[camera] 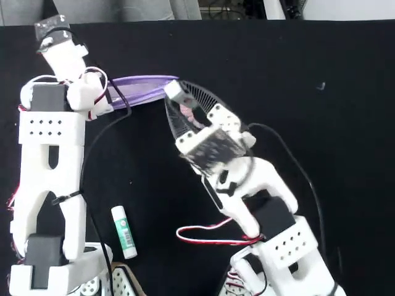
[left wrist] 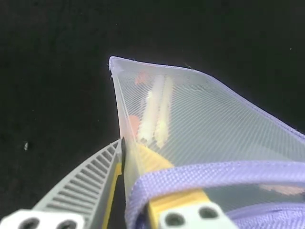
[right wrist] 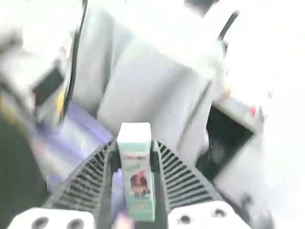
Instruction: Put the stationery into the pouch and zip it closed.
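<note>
White-and-green small box (right wrist: 135, 179) between the right claw's (right wrist: 134, 144) ribbed fingers (right wrist: 90, 183)

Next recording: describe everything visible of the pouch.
The pouch is a soft-looking, translucent fine-mesh bag with lilac fabric trim along its mouth and edges. Through its wall show two pale yellow sticks side by side and something orange-pink, too blurred to name. The left gripper is shut on its wall near the mouth, holding it over the black table. The right gripper, holding a small white box, is at its other end. Whether the zip is open cannot be told.
</note>
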